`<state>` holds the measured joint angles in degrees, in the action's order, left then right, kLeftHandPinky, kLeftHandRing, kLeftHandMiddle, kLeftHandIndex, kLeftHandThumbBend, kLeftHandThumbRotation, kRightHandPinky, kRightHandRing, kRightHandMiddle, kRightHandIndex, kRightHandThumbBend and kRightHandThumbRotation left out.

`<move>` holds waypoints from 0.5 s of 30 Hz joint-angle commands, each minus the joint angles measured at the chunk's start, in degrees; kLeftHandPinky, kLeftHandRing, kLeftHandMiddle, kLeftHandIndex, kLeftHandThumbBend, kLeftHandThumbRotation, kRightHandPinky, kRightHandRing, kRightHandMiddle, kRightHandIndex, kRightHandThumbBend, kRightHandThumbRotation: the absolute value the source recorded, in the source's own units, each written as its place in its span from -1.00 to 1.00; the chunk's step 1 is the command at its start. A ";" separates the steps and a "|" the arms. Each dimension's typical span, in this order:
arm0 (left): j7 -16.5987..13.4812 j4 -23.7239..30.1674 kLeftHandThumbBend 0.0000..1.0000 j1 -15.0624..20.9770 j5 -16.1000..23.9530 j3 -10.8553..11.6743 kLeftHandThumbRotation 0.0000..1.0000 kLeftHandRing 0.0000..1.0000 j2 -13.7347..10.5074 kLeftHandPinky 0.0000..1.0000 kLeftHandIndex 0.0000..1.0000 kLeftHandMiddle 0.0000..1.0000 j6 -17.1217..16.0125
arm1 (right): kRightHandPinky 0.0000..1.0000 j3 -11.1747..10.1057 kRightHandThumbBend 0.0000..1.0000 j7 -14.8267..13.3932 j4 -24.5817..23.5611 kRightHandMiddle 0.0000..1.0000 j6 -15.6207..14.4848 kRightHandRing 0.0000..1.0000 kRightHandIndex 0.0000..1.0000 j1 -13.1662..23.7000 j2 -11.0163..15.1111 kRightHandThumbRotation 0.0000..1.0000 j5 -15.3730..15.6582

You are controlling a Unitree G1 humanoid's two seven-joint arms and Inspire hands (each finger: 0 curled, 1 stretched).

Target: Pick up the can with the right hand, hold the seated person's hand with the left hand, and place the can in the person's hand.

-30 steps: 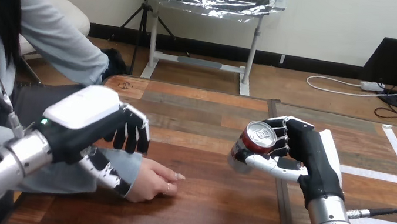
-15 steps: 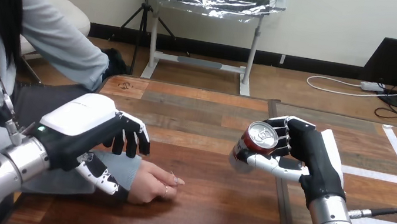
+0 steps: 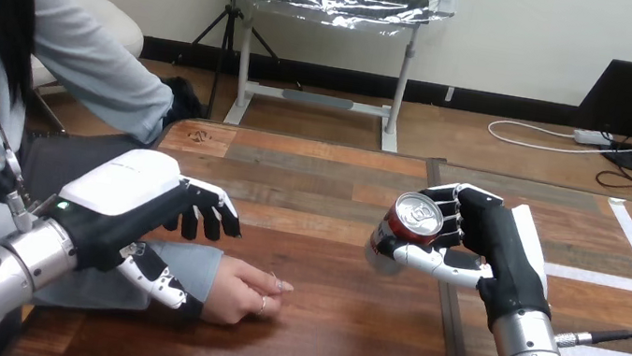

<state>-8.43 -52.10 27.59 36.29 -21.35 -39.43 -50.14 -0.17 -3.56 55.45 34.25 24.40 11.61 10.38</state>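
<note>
The right hand (image 3: 483,248) is grasping the can (image 3: 403,230), fingers and thumb wrapping it, carrying it tilted above the middle of the bench (image 3: 333,355). The left hand (image 3: 127,203) is hanging released, fingers loosely spread, over the wrist of the person's hand (image 3: 245,288), which is resting on the bench near its left edge.
</note>
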 commanded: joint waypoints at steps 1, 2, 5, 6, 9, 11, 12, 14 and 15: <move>0.07 1.92 1.00 0.83 -1.24 1.89 -0.64 0.23 -0.19 0.10 0.35 0.32 1.48 | -0.16 -0.79 0.50 -0.42 -3.23 0.07 2.07 -0.05 0.07 5.40 1.50 -1.00 -0.69; 0.14 1.90 1.00 0.75 -1.26 1.88 -0.64 0.24 -0.16 0.11 0.35 0.33 1.71 | -0.16 -0.82 0.50 -0.34 -3.27 0.07 2.02 -0.05 0.07 5.36 1.48 -1.00 -0.76; -0.07 1.65 1.00 0.66 -1.12 1.75 -0.64 0.30 -0.07 0.16 0.39 0.37 1.95 | -0.16 -0.85 0.50 -0.19 -3.27 0.07 2.08 -0.05 0.07 5.27 1.45 -1.00 -0.91; -0.32 1.47 1.00 0.68 -0.96 1.67 -0.64 0.31 -0.04 0.17 0.40 0.38 1.96 | -0.16 -0.86 0.50 -0.15 -3.23 0.07 2.15 -0.05 0.07 5.26 1.44 -1.00 -0.95; -1.15 0.76 1.00 0.77 -0.52 1.42 -0.63 0.34 0.12 0.19 0.42 0.40 1.92 | -0.16 -0.83 0.51 -0.15 -3.24 0.07 2.21 -0.05 0.07 5.16 1.48 -1.00 -0.90; -1.71 0.30 1.00 0.82 -0.20 1.28 -0.64 0.35 0.22 0.20 0.43 0.41 1.91 | -0.17 -0.81 0.51 -0.18 -3.26 0.07 2.17 -0.06 0.07 5.10 1.52 -1.00 -0.84; -1.94 0.13 1.00 0.84 -0.05 1.23 -0.64 0.35 0.25 0.20 0.43 0.42 1.91 | -0.17 -0.80 0.51 -0.18 -3.27 0.07 2.14 -0.06 0.07 5.08 1.52 -1.00 -0.82; -2.28 -0.37 1.00 0.92 0.20 1.10 -0.64 0.36 0.33 0.21 0.44 0.42 1.96 | -0.17 -0.81 0.51 -0.16 -3.28 0.07 2.16 -0.06 0.07 5.03 1.54 -1.00 -0.83; -2.37 -0.61 1.00 0.97 0.28 1.04 -0.64 0.36 0.37 0.21 0.44 0.43 2.01 | -0.17 -0.82 0.51 -0.14 -3.27 0.07 2.21 -0.06 0.07 5.01 1.55 -1.00 -0.85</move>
<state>-8.80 -52.31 26.65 36.58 -21.37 -39.42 -48.27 -0.17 -3.48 55.43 34.25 24.40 11.66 10.36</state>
